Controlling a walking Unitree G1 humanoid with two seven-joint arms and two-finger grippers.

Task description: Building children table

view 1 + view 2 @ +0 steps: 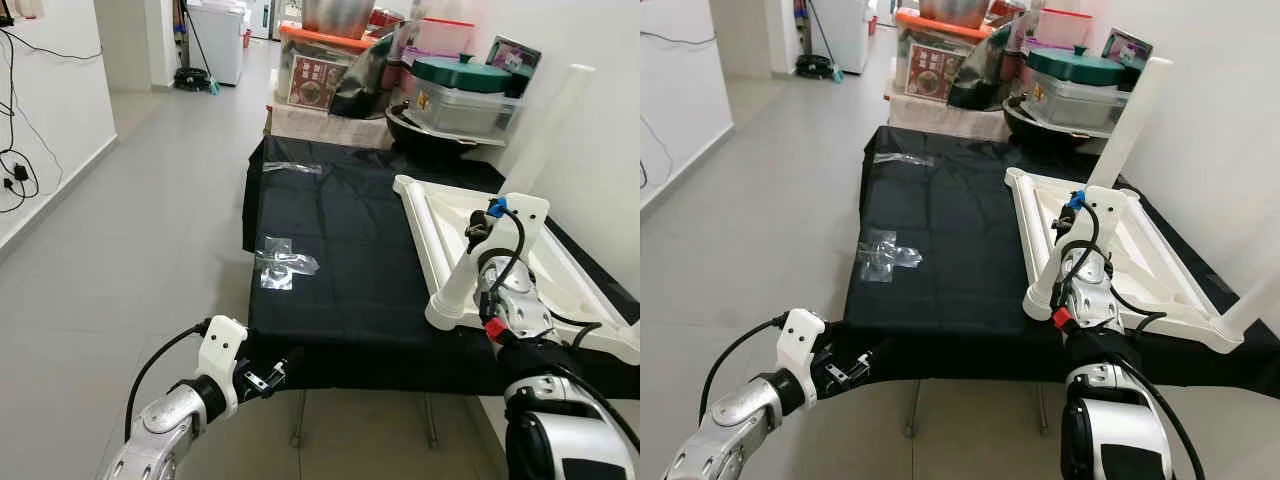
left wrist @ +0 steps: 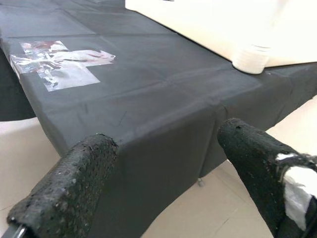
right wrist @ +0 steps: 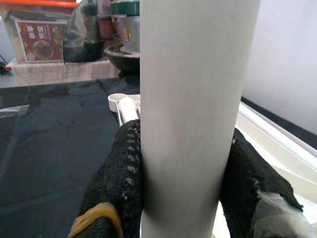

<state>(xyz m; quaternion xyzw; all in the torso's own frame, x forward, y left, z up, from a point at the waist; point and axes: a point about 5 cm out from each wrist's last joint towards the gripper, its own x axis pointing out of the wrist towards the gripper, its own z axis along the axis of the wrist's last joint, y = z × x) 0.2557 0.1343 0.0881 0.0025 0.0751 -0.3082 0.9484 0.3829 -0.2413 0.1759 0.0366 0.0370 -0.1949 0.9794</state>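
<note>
The right gripper [image 3: 183, 198] is clamped on a white table leg [image 3: 193, 99] standing at the near corner of the upturned white tabletop [image 1: 1140, 265], two more legs rising at its far and near right corners (three counted). The left gripper [image 2: 163, 163], fingers apart, hovers off the black-covered table [image 1: 340, 250] near edge, open floor [image 1: 130, 230] beside it.

I am counting one white tabletop [image 1: 560, 262] lying upside down on one black-covered desk [image 1: 340, 250], three white legs [image 1: 1130, 115] standing on it, and two clear plastic wrappers [image 1: 283, 262].
</note>
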